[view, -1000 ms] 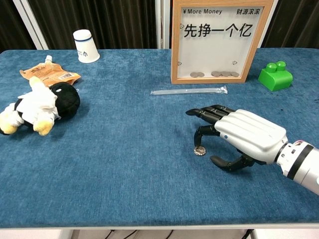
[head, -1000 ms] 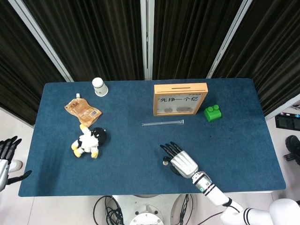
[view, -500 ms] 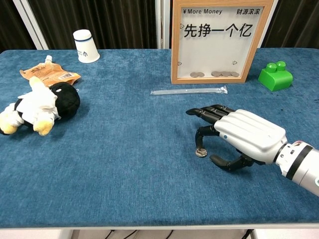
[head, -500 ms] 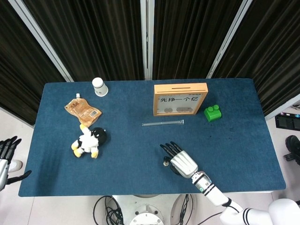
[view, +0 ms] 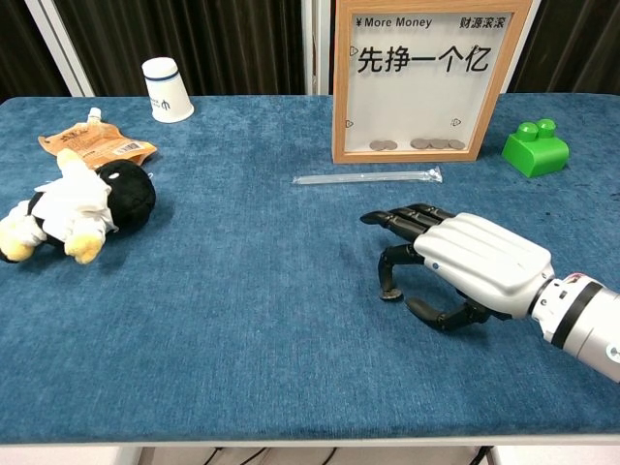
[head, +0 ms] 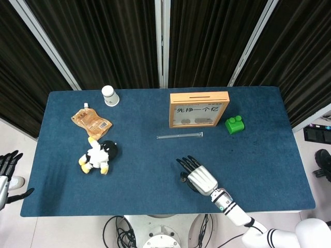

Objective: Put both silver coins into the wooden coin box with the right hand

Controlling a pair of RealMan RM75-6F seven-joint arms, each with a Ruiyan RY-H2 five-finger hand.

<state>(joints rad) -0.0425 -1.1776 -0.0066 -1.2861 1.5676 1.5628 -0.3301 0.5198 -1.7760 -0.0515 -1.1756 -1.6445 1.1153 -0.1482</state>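
The right hand (view: 465, 271) lies palm-down low over the near right part of the blue worktop (view: 242, 320). Most of its fingers (view: 402, 219) stretch out flat toward the left, one finger curls down so its tip meets the cloth, and the thumb hooks underneath. A silver coin (view: 390, 294) is barely visible right at that bent fingertip; whether it is pinched or only touched, I cannot tell. The left hand (head: 7, 170) hangs off the near left corner, beyond the worktop's edge, fingers spread and holding nothing.

Further out, on the left, a black-and-white plush toy (view: 73, 203) lies on its side, with an orange snack pouch (view: 95, 147) just behind it. A clear thin tube (view: 368, 177) lies flat mid-worktop, just in front of the wooden coin box (view: 431, 77). The box stands upright at the far centre-right, several coins resting at the bottom behind its window. A green toy brick (view: 535, 148) sits to its right. A white paper cup (view: 167, 89) stands upside down at the far left.
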